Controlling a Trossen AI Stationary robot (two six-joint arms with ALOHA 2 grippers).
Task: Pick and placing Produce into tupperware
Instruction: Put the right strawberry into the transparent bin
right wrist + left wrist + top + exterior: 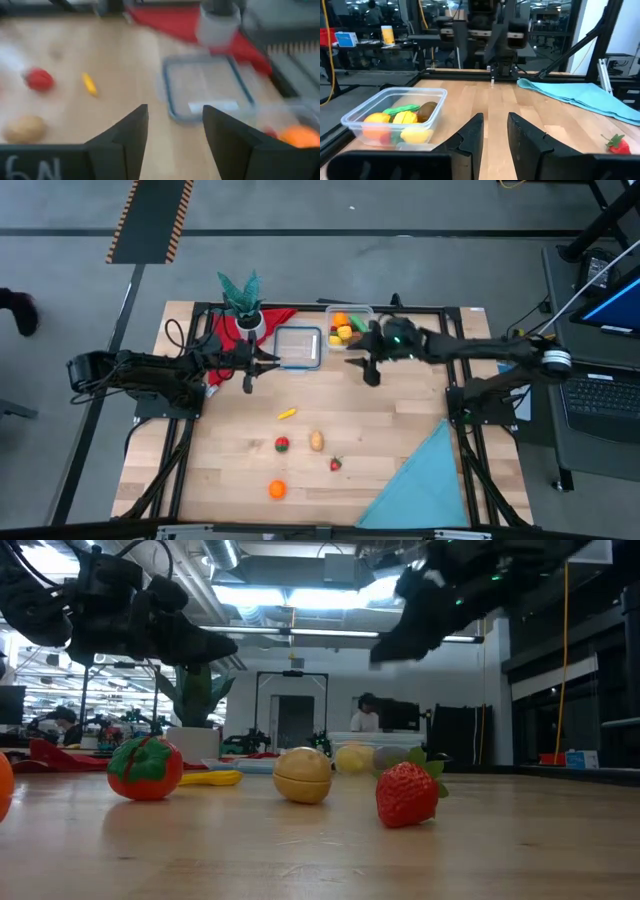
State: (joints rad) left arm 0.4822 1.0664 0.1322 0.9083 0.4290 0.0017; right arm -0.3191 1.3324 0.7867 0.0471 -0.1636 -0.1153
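While your right gripper (371,373) hovers empty beside the tupperware (348,326) (some produce already inside), jaws parted, the left gripper (248,379) waits near the lid (298,346), jaws slightly apart.

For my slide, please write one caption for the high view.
Both grippers hover near the partly filled tupperware; five produce pieces, including an orange, remain on the table.

Two dark jointed arms, black cabling, green light on the right arm's wrist.
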